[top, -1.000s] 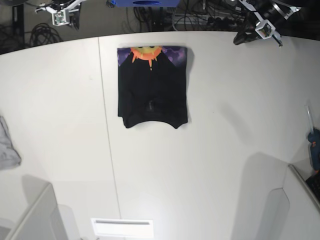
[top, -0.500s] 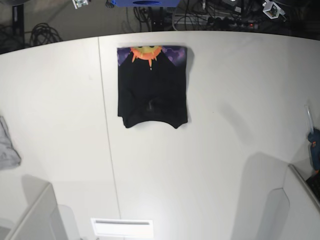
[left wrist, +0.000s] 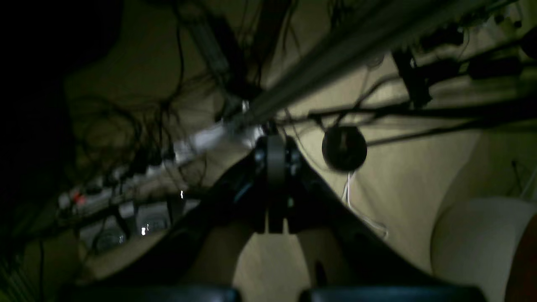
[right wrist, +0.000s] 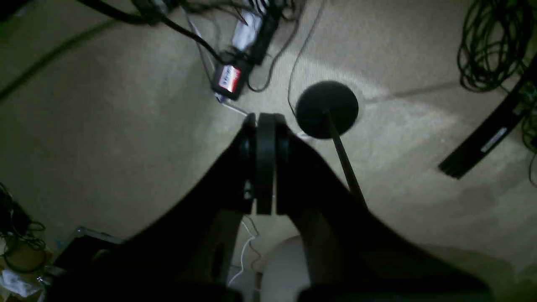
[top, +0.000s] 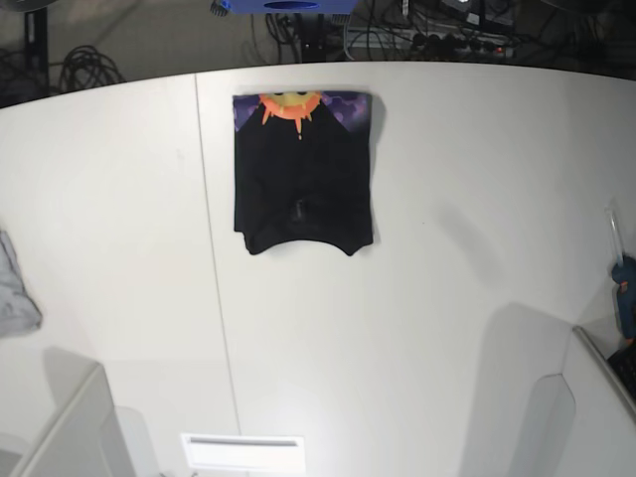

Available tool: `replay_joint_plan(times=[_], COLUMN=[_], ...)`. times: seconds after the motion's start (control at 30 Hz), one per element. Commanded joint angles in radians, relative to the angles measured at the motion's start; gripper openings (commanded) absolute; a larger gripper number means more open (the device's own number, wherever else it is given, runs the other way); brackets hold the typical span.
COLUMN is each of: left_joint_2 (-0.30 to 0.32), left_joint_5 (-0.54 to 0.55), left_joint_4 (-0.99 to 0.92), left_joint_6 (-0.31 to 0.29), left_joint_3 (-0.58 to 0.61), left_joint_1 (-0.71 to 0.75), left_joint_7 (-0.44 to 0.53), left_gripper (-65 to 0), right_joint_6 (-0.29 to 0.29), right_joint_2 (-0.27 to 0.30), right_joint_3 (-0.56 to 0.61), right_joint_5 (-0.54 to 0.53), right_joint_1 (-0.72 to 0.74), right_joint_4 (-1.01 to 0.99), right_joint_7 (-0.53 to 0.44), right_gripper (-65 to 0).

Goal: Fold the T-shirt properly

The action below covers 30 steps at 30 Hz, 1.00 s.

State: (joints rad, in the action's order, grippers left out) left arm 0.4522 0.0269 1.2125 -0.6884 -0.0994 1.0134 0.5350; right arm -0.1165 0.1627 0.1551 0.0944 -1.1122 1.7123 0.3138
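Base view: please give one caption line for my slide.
Folded black T-shirt lying on the white table, no arms in view.

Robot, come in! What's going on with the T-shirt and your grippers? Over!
Left gripper shut, empty. Right gripper shut, empty. T-shirt folded flat on table. Nothing blocking.

Wide white counter (top: 417, 298) with a curved far edge and a thin seam running front to back left of centre. Lying flat on it near the far edge, just right of the seam: folded black fabric T-shirt (top: 303, 189), an orange sun and purple print strip showing along its far edge. Small grey cloth (top: 14, 293) lies crumpled at the counter's left edge, well apart from the T-shirt.
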Motion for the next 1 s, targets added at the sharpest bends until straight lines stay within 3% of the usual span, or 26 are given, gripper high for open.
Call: replay_joint_plan(times=[0.0,0.57,0.97], left_joint_2=[0.006,0.001,-0.152], left_joint_5=[0.005,0.015,0.015], left_joint_4=[-0.009,-0.532,-1.002], left_joint_6=[-0.01,-0.01,-0.01], left_joint_3=[0.005,0.181,0.191], left_joint_1=[0.017,-0.285,-0.558], left_joint_7=[0.018,0.009,0.007], left_gripper=[-65.0,-65.0,-65.0], right_joint_6=[-0.002,-0.002,-0.002], right_joint_2=[0.002,-0.004,-0.03], right_joint_3=[0.014,0.059,0.054], right_joint_5=[0.001,0.0,-0.002], right_joint_1=[-0.01,0.263,0.482], right_joint_4=[-0.019,-0.461,-0.797], right_joint_7=[-0.003,-0.006,-0.041], right_gripper=[-65.0,-65.0,-65.0])
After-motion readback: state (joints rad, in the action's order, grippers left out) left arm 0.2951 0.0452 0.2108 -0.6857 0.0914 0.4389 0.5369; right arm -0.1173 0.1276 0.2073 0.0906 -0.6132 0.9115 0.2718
